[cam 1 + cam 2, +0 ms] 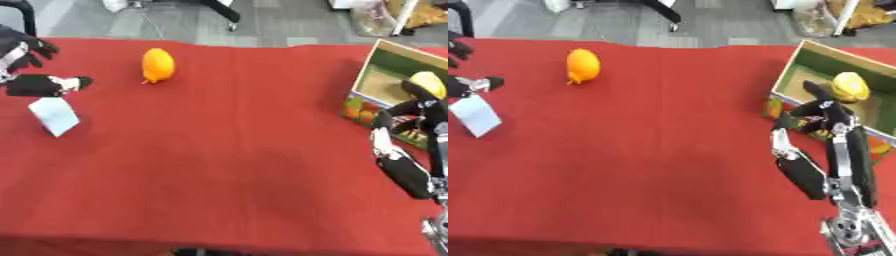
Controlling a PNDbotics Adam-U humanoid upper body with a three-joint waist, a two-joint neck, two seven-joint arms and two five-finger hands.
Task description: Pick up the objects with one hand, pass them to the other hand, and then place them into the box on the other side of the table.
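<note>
Right robot hand point(815, 150) raised over the red table point(667, 150) at its right edge, fingers loosely spread and lightly bent, gripping nothing, fingertips reaching up against the near wall of the box point(798, 67). Just beyond those fingertips, inside the box, a yellow fruit point(850, 86) lying on the green lining, not touched by the robot hand as far as can be seen. Left robot hand point(39, 85) at the far left edge of the table, only partly in view, thumb and fingers open and clear of a pale blue card point(54, 116) lying below it, tilted. Up and to the right of that left robot hand, near it, an orange fruit point(158, 65) resting alone on the cloth, well apart from the right robot hand and the box.
</note>
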